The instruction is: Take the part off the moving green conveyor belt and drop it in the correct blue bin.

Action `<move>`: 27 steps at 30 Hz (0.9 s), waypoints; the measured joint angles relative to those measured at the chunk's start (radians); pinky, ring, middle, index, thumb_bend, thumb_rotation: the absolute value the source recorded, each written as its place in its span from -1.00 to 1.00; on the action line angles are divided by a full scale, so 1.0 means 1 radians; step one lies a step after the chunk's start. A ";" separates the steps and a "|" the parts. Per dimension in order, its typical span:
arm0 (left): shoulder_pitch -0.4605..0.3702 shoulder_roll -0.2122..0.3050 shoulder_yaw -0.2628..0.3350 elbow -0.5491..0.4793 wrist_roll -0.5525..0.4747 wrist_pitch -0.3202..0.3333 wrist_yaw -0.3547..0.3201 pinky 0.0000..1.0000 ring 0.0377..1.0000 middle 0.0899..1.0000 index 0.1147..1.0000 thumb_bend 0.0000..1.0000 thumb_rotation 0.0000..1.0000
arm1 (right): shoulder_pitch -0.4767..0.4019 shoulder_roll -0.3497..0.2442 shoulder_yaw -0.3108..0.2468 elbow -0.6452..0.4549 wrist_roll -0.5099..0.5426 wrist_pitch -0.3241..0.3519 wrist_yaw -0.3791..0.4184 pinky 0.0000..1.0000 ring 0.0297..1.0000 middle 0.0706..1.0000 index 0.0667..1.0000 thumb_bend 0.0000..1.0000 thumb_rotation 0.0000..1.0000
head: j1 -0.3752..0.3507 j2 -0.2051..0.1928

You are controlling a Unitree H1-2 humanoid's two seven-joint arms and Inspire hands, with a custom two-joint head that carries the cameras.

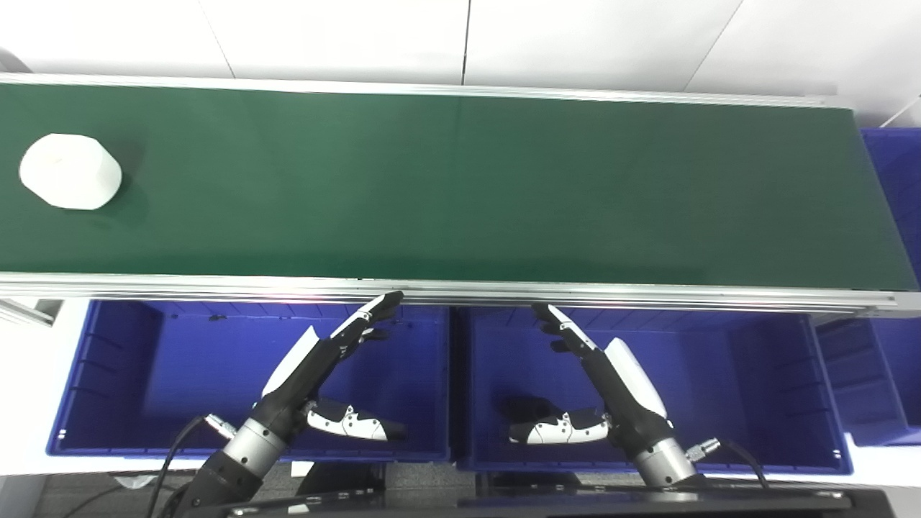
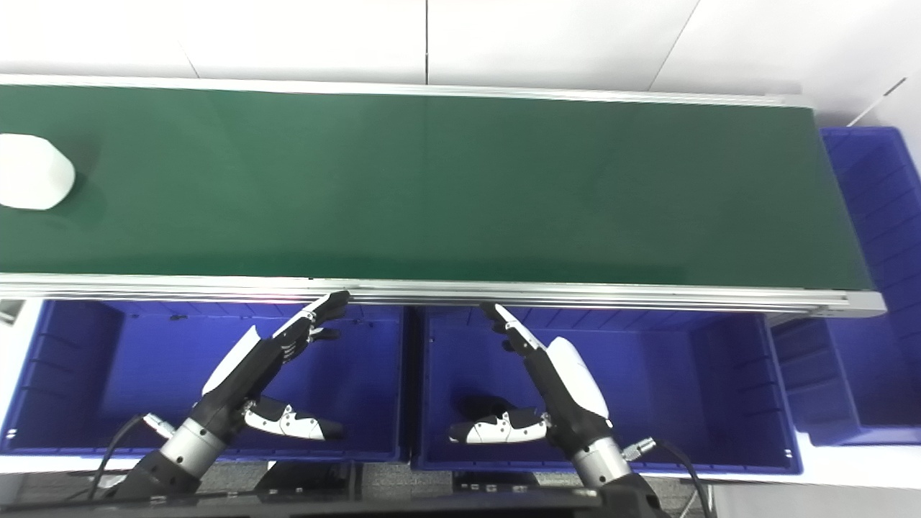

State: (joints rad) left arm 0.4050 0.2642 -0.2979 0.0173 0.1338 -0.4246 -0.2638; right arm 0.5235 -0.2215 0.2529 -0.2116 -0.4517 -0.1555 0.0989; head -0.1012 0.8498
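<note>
A white rounded part (image 1: 70, 171) lies on the green conveyor belt (image 1: 460, 187) at its far left end; in the right eye view the part (image 2: 32, 171) is cut by the picture's left edge. My left hand (image 1: 324, 367) hovers over the left blue bin (image 1: 108, 374), open and empty, fingers stretched toward the belt's near rail. My right hand (image 1: 597, 374) hovers over the middle blue bin (image 1: 741, 381), also open and empty, fingers pointing at the rail. Both hands are far from the part.
An aluminium rail (image 1: 460, 291) runs along the belt's near edge above the bins. A third blue bin (image 1: 892, 345) stands past the belt's right end. White wall panels lie behind the belt.
</note>
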 measured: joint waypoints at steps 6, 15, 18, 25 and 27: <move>0.000 0.000 -0.001 0.000 -0.009 0.000 0.001 0.65 0.85 0.90 0.89 0.75 -0.48 | 0.000 0.000 0.001 0.000 0.001 0.000 0.000 0.61 0.76 0.82 0.87 0.87 -0.27 | 0.015 -0.012; 0.000 0.000 -0.004 0.000 -0.010 -0.001 0.001 0.65 0.85 0.91 0.89 0.76 -0.49 | 0.002 0.000 0.001 0.000 0.000 0.000 0.000 0.65 0.79 0.83 0.87 0.86 -0.26 | 0.018 -0.021; 0.000 0.000 -0.005 0.000 -0.013 -0.001 0.001 0.67 0.86 0.91 0.90 0.76 -0.50 | 0.002 0.000 0.001 0.007 0.005 -0.003 0.000 0.67 0.79 0.83 0.87 0.85 -0.27 | 0.015 -0.023; 0.001 0.000 -0.004 0.000 -0.017 -0.001 0.001 0.66 0.86 0.91 0.89 0.76 -0.49 | 0.004 0.000 0.002 0.008 0.004 -0.003 -0.001 0.63 0.78 0.83 0.87 0.84 -0.25 | 0.014 -0.021; 0.001 0.001 -0.004 0.000 -0.016 -0.001 0.001 0.65 0.85 0.91 0.89 0.76 -0.49 | 0.004 0.000 0.003 0.008 0.004 -0.003 -0.001 0.64 0.78 0.83 0.87 0.84 -0.25 | 0.043 -0.035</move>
State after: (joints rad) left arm 0.4061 0.2651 -0.3022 0.0174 0.1175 -0.4252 -0.2631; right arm 0.5279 -0.2214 0.2558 -0.2034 -0.4473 -0.1583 0.0983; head -0.0586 0.8147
